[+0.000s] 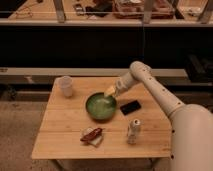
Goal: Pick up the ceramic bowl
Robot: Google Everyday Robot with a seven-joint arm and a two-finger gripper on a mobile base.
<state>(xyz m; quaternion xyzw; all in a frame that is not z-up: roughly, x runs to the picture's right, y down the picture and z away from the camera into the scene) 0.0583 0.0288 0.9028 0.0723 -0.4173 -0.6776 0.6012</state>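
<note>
The ceramic bowl (101, 106) is a round green glazed bowl with a darker rim, standing on the wooden table (65, 127) near its middle. My gripper (110, 91) has a yellowish tip and hangs at the bowl's far right rim, reaching down from the white arm (150, 87) that enters from the right. Whether it touches the rim I cannot tell.
A small white cup (65, 86) stands at the table's far left. A black flat object (130, 107) lies right of the bowl, and a can (133, 131) stands in front of it. A red-brown packet (92, 135) lies near the front edge. A dark shelf runs behind the table.
</note>
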